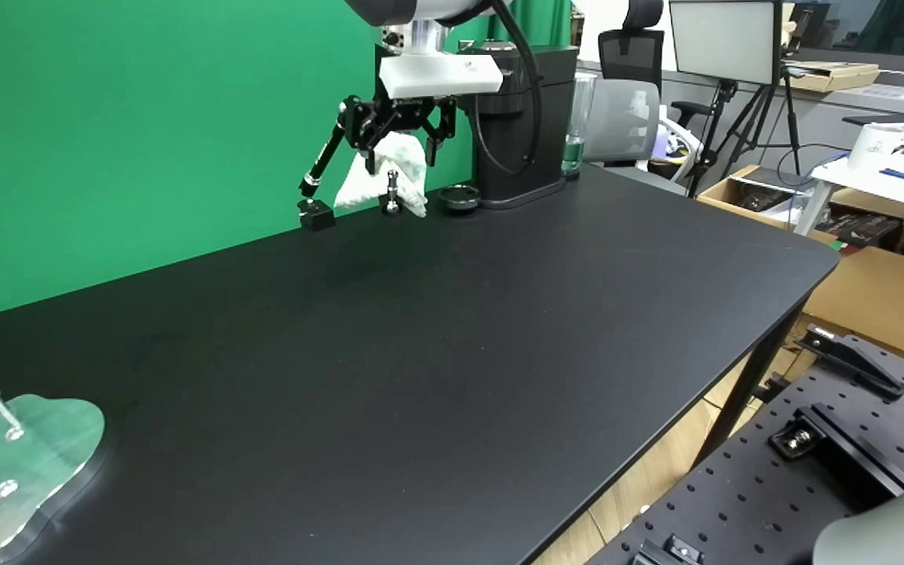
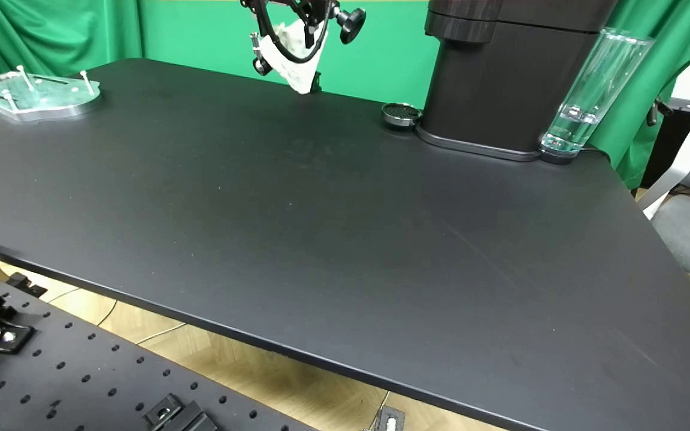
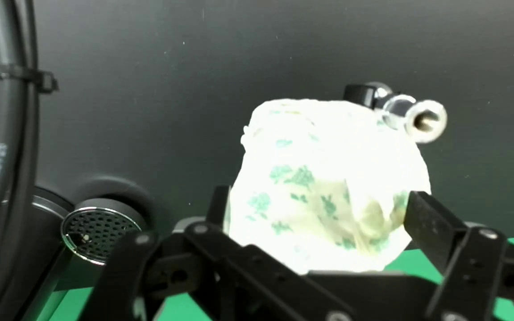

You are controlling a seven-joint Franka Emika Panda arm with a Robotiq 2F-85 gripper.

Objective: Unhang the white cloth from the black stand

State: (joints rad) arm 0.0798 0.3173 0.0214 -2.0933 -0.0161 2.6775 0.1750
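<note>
The white cloth [image 1: 373,184], printed with green flowers, hangs bunched near the green backdrop; it also shows in an exterior view [image 2: 302,79] and in the wrist view [image 3: 292,156]. The black stand [image 1: 325,159] shows as a slanted rod and a chrome-and-black joint beside the cloth, also in the wrist view [image 3: 400,109]; the rest of it is hidden. My gripper [image 1: 401,158] is over the cloth with its fingers wide apart. In the wrist view the open gripper [image 3: 319,207] has the cloth between its fingers; whether the right finger touches it I cannot tell.
A black coffee machine [image 2: 501,84] with a clear water tank [image 2: 590,96] stands beside the gripper. A small round metal filter [image 2: 402,114] lies at its foot. A clear pegged tray [image 1: 44,439] sits on the black table [image 1: 421,353]. A green backdrop [image 1: 146,118] lines the back edge.
</note>
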